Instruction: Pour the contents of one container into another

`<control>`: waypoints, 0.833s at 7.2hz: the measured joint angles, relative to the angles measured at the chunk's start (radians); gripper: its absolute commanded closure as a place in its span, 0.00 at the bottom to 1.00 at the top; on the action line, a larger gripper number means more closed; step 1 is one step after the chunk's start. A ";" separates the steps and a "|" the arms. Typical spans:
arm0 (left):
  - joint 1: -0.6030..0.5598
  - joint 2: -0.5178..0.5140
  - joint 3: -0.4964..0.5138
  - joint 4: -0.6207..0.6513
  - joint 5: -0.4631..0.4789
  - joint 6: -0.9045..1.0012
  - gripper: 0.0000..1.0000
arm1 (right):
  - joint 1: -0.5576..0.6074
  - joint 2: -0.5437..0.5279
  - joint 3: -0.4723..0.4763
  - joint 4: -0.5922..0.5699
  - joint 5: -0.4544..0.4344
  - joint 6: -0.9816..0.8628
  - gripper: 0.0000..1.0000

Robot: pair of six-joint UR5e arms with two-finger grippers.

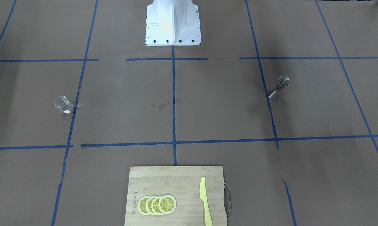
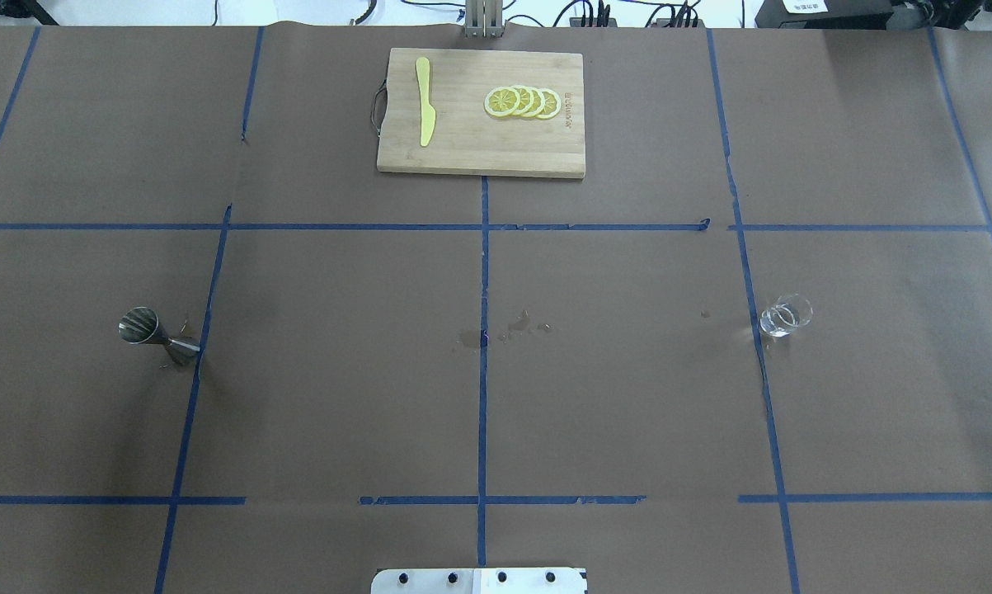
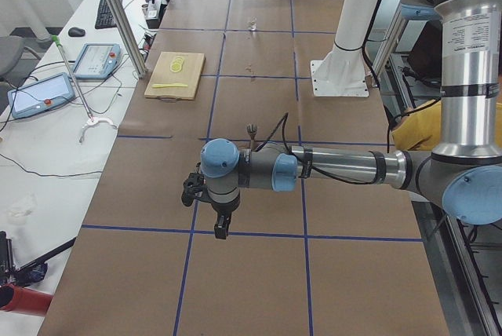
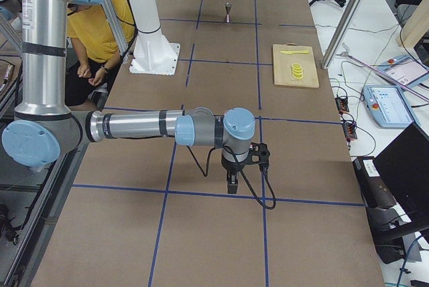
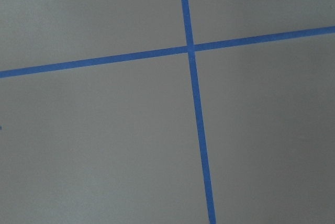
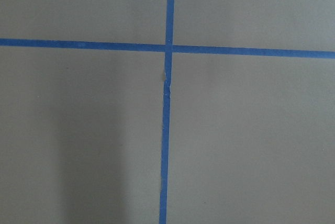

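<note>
The small clear glass cup [image 1: 63, 104] [image 2: 785, 315] stands on the brown table on my right side. Far across on my left side, the steel hourglass jigger [image 1: 280, 88] [image 2: 159, 332] stands upright, also in the exterior left view [image 3: 252, 130] and the exterior right view [image 4: 228, 12]. My left gripper [image 3: 222, 230] shows only in the exterior left view, pointing down over the table, short of the jigger. My right gripper [image 4: 231, 185] shows only in the exterior right view, pointing down too. I cannot tell whether either is open or shut. Both wrist views show only paper and blue tape.
A wooden cutting board [image 2: 481, 157] lies at the far middle with a yellow knife [image 2: 424, 101] and lemon slices [image 2: 522, 101] on it. The white robot base [image 1: 172, 22] stands at the near middle. Small wet stains [image 2: 520, 322] mark the table's centre.
</note>
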 measured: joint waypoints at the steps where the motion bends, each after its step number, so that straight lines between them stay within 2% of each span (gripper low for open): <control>1: 0.000 -0.004 -0.001 0.000 0.000 0.000 0.00 | -0.001 0.000 0.000 -0.001 0.001 0.000 0.00; 3: 0.000 -0.008 -0.004 -0.011 0.000 0.002 0.00 | -0.002 0.000 0.000 -0.002 0.005 0.001 0.00; 6: 0.001 -0.008 0.003 -0.106 0.003 0.005 0.00 | -0.006 0.005 0.028 0.001 0.021 0.006 0.00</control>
